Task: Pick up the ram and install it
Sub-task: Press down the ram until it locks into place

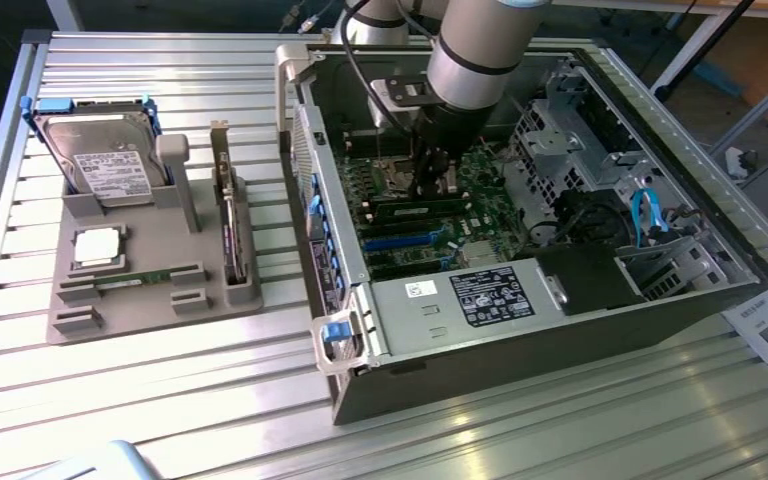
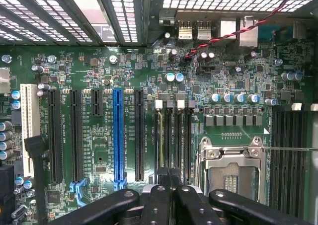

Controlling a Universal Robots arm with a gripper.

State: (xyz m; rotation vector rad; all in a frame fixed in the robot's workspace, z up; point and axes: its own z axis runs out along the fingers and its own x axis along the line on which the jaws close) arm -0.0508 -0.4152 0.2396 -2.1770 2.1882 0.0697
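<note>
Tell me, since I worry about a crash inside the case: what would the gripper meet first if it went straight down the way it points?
Most likely the memory slots on the motherboard, just beside the empty processor socket. The gripper points down at them, fingers shut; the remaining gap is unclear.

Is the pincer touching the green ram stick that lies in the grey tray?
Apart. The exterior view shows the pincer inside the computer case, while the ram stick lies in the grey tray outside it.

Ribbed shiny metal table (image 1: pixel 157 400); matt grey holder (image 1: pixel 157 290), probably plastic; matt black claw (image 2: pixel 170 185).
</note>
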